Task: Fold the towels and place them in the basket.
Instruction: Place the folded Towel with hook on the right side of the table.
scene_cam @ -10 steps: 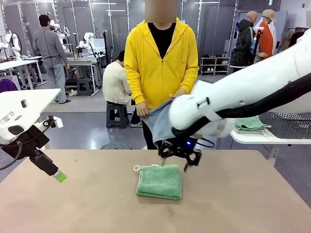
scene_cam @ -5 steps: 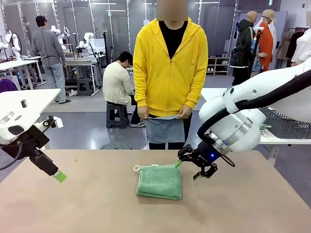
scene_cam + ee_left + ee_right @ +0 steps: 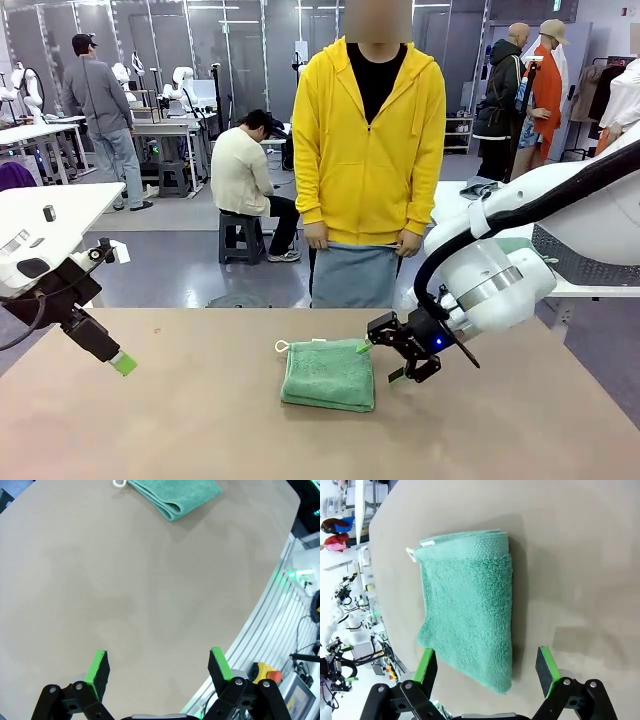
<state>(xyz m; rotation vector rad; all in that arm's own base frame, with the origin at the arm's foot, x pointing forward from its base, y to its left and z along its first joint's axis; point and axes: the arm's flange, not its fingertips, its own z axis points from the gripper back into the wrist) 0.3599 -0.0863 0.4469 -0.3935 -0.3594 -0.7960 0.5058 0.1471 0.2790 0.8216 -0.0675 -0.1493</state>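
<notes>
Your right gripper [image 3: 380, 361] gapes empty at the edge of the folded green towel [image 3: 328, 374] on the counter [image 3: 200, 430]; your left gripper [image 3: 157, 656] is likewise wide and empty.

Robotics laboratory — an open-plan hall. Beyond the right hand [image 3: 381, 361], past the tabletop [image 3: 200, 420], stand rows of workbenches [image 3: 170, 128] with stools [image 3: 240, 238], a seated person [image 3: 238, 170] and glass partitions [image 3: 240, 40]. Just beside the left hand [image 3: 159, 662], off the tabletop's edge — a yellow box with a red emergency-stop button [image 3: 264, 672] and ribbed aluminium rails [image 3: 272, 615].
</notes>
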